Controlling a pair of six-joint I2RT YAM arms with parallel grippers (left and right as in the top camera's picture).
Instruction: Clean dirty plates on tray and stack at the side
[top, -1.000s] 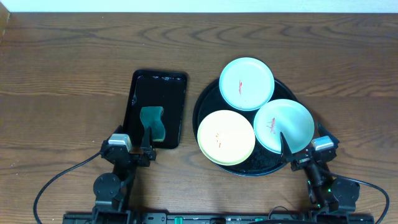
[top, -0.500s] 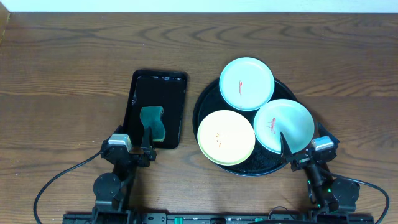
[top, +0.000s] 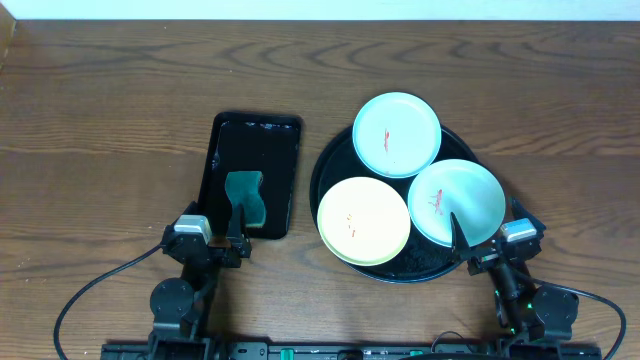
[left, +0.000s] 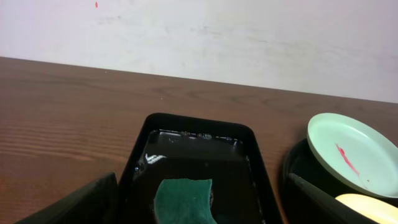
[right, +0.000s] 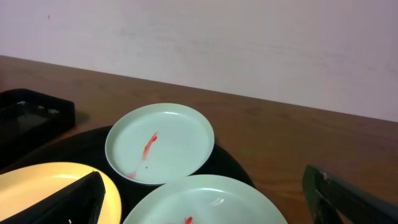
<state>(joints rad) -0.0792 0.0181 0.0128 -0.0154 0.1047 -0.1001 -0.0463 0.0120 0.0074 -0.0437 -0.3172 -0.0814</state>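
Nothing moved: 3 smooth round plates (top: 363, 220) on glossy black tray (top: 425, 263); left gripper (left: 200, 202), right gripper (right: 208, 199) gape empty

Soft, even light fills every view, with faint shadows. White glare glints on the glossy rectangular tray (left: 199, 120) ahead of the left end effector (left: 202, 205). Wrist pictures look slightly soft.
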